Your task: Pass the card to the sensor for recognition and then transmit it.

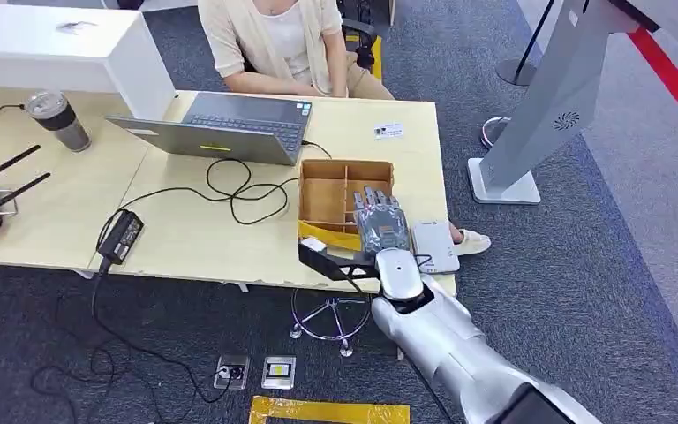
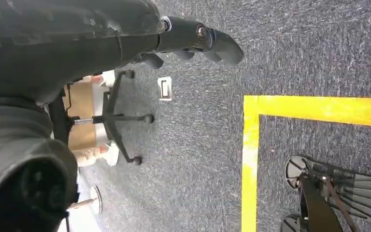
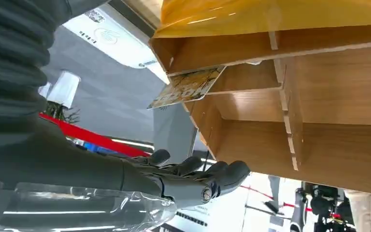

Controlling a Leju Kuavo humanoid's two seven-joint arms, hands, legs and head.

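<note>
A yellow printed card leans in an end compartment of the wooden divided box, one corner jutting past the wall. My right hand hovers flat over the box's near right corner, fingers stretched out and apart, holding nothing and clear of the card. The white sensor pad lies on the table just right of that hand, and also appears in the right wrist view. My left hand hangs beside my body above the carpet, fingers loosely extended, with nothing in it.
A person sits behind the table at a grey laptop. Black cables and a power brick lie left of the box. A small white card rests near the far right edge. A grey kiosk stand rises to the right.
</note>
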